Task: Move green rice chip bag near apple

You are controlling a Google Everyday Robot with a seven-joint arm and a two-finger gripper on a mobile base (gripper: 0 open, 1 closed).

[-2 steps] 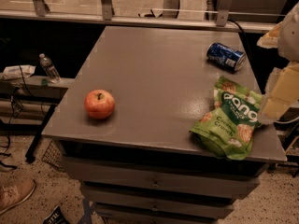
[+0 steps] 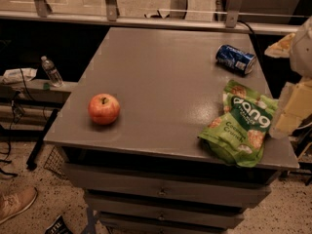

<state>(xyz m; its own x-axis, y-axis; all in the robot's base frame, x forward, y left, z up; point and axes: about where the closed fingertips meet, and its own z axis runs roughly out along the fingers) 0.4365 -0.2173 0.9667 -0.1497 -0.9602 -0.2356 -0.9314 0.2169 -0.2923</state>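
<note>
The green rice chip bag (image 2: 240, 123) lies flat near the front right corner of the grey table (image 2: 165, 67), its lettering facing up. The apple (image 2: 104, 108) stands near the table's front left edge, far from the bag. My gripper (image 2: 291, 110) shows as a pale, blurred shape at the right edge of the view, right beside the bag's right side and well above it. Part of the arm (image 2: 302, 45) rises above it.
A blue soda can (image 2: 235, 59) lies on its side at the back right of the table. A water bottle (image 2: 51, 71) stands on a low shelf to the left. Drawers sit under the tabletop. A shoe (image 2: 17, 204) is on the floor at the lower left.
The gripper has shifted slightly down beside the bag. The bag, apple and can have not moved.
</note>
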